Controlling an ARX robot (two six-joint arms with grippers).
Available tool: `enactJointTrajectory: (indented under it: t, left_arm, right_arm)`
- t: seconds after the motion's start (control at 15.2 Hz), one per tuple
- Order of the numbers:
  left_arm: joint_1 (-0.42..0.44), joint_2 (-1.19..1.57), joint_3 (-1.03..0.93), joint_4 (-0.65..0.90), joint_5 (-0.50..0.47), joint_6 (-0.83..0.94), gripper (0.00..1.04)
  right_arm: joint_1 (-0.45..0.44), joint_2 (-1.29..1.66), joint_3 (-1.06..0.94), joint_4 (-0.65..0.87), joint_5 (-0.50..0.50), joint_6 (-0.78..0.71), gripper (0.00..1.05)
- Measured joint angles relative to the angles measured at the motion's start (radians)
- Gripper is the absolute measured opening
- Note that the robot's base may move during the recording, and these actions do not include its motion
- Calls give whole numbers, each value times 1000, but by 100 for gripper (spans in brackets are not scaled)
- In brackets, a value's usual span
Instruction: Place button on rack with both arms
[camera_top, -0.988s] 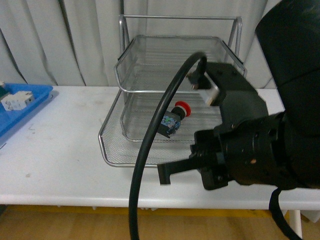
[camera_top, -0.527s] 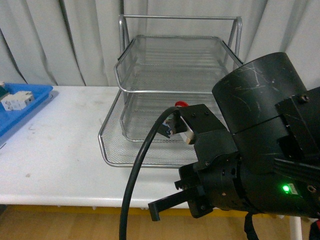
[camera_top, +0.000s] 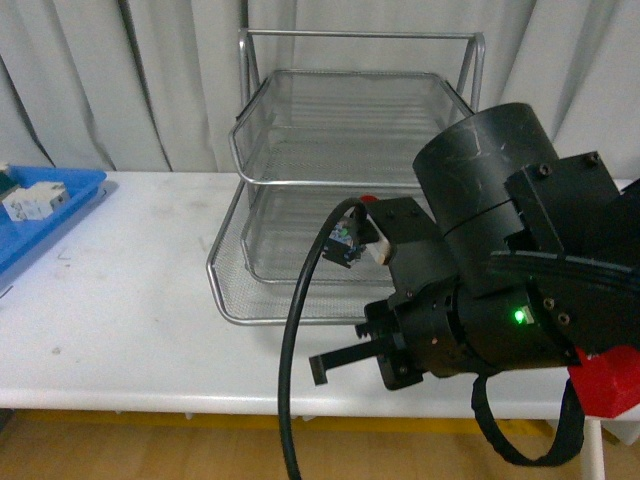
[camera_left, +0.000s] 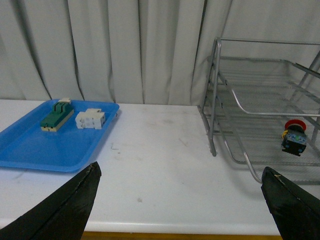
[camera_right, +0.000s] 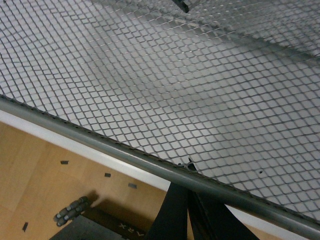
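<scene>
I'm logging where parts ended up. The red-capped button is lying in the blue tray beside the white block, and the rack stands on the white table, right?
Not quite. The button lies on the bottom tier of the rack, as the left wrist view shows. The blue tray holds only the white block and a green-and-cream part. The rack does stand on the white table.

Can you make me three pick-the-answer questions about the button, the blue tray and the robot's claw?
1. Where is the red-capped dark push-button?
A. on the lowest mesh tier of the silver wire rack
B. in the blue tray
C. on the bare table

2. How many parts lie in the flat blue plastic tray?
A. none
B. two
C. five

3. How does the left claw stand?
A. shut on the button
B. shut on the tray
C. open and holding nothing

Answers: 1 A, the left wrist view shows the button resting on the bottom mesh. 2 B, a green-and-cream switch and a white block are all that lie there. 3 C, its two dark fingers sit far apart over the white table.
</scene>
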Motion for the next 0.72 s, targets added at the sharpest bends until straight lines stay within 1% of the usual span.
enactJointTrajectory:
  t: [0.33, 0.72]
  left_arm:
    - [0, 0, 0, 0, 0, 0, 98]
    - [0, 0, 0, 0, 0, 0, 98]
  right_arm:
    - [-53, 8, 61, -10, -2, -25, 2]
    - [-124, 92, 196, -38, -10, -77, 2]
